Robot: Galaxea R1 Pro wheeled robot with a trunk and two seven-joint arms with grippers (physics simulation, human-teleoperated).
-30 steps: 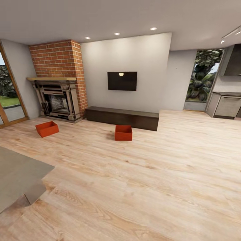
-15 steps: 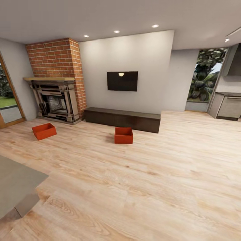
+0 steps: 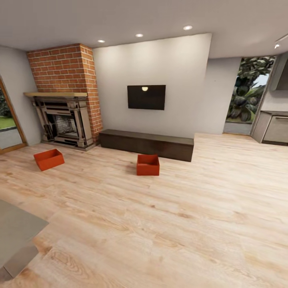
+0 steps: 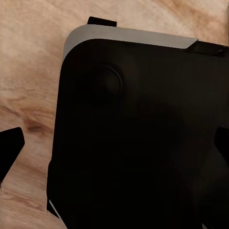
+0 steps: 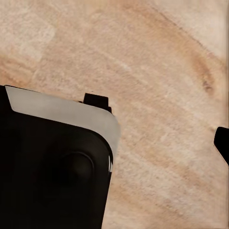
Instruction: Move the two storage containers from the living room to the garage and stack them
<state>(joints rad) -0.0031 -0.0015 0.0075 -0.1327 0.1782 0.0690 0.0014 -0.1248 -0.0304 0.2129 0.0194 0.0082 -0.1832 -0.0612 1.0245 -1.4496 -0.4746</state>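
Containers are both ahead of you on the light wood floor (image 3: 168, 224), well apart from you and from each other. Your grippers hang low over the planks beside the robot's dark body. In the wrist views you see both finger tips of the left gripper (image 4: 10, 145), wide apart, and just one of the right gripper (image 5: 222, 142), far out at the edge, so the left is open and the right looks open too.

Close on your left is a grey table corner (image 3: 16, 232). Keep off it. The nearer container (image 3: 148, 165) sits almost straight ahead, its sides square to you, so either arm could reach it once you roll up. Just behind it is a long dark bench (image 3: 146, 144). The other container (image 3: 49, 159) lies far to the left, turned a bit, near the brick fireplace (image 3: 64, 120). A black TV (image 3: 146, 97) hangs on the wall.
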